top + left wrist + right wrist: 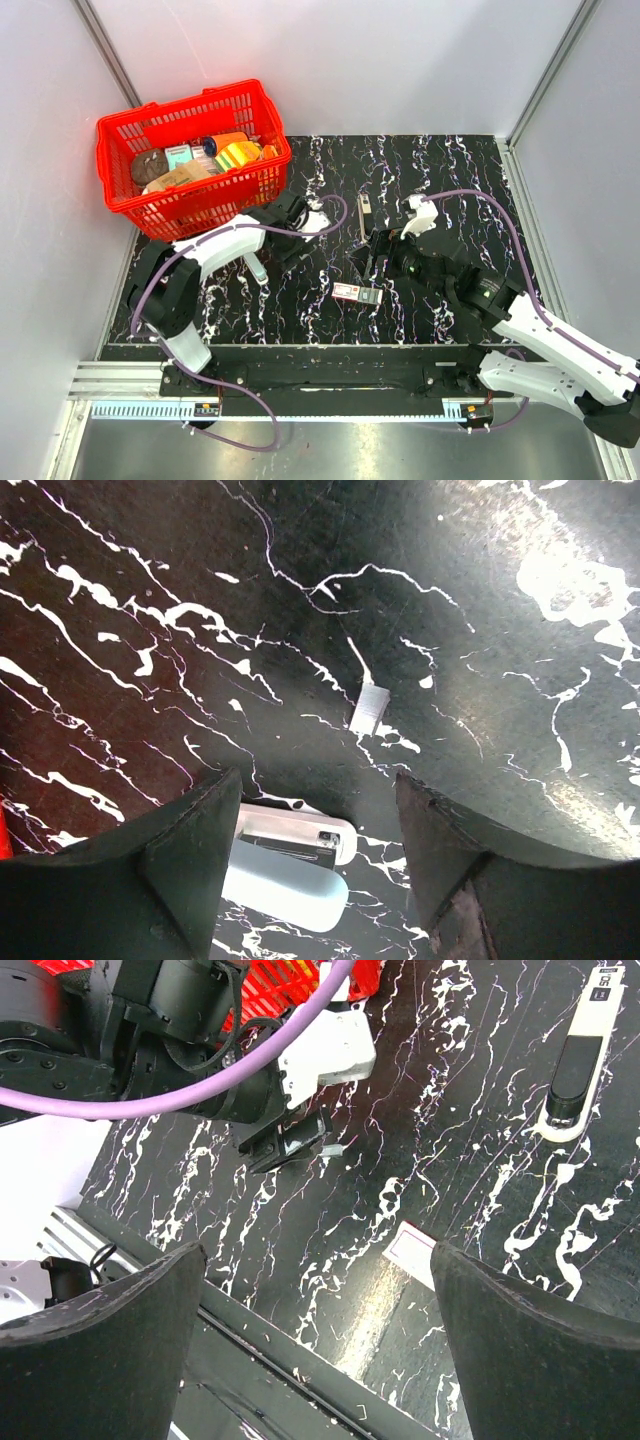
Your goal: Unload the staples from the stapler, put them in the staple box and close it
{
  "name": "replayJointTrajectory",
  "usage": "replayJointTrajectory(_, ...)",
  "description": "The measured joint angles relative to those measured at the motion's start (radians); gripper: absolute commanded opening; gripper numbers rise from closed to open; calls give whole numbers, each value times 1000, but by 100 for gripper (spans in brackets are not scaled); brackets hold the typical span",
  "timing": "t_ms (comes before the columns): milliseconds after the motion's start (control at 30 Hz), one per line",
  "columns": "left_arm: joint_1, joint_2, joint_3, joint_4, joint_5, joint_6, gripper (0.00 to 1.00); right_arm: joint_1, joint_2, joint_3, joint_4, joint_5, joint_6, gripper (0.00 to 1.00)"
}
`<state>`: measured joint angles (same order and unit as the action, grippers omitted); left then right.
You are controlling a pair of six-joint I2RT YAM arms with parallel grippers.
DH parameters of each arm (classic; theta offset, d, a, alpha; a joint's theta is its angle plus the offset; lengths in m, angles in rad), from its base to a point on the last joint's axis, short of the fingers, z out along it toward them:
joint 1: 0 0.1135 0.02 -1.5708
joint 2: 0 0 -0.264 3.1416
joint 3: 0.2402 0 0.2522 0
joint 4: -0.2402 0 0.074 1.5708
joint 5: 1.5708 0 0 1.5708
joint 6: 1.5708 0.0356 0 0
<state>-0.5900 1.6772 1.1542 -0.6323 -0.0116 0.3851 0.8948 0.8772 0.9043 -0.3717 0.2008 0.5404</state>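
Observation:
A pale blue and white stapler (290, 865) lies on the black marbled table, low in the left wrist view, close to my left finger (190, 850); it also shows in the top view (257, 265). A small silver staple strip (369, 709) lies on the table beyond it. My left gripper (315, 777) is open and empty above the stapler, and shows in the top view (292, 243). My right gripper (315, 1250) is open and empty, hovering over the table's near part (382, 245).
A small white and red box (358, 292) lies mid-table, also in the right wrist view (415, 1250). A slim black and white stapler-like object (363, 218) lies behind it (578, 1060). A red basket (120, 200) of goods stands at the back left.

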Motion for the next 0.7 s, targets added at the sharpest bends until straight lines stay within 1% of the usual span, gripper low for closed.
replayJointTrajectory(267, 0, 39, -12, 20, 0, 0, 65, 0, 0, -2, 3, -1, 11, 91)
replayJointTrajectory(400, -17, 92, -12, 28, 3, 0, 63, 0, 0, -2, 8, -1, 15, 89)
replayJointTrajectory(500, -27, 122, -11, 29, 6, 0, 60, 0, 1, -2, 8, -1, 15, 86)
replayJointTrajectory(633, -33, 131, -3, 35, 23, 3, 59, 0, 1, -2, 8, -1, 15, 84)
replayJointTrajectory(700, -35, 134, -1, 36, 30, 4, 56, 0, 3, -2, 8, -1, 15, 82)
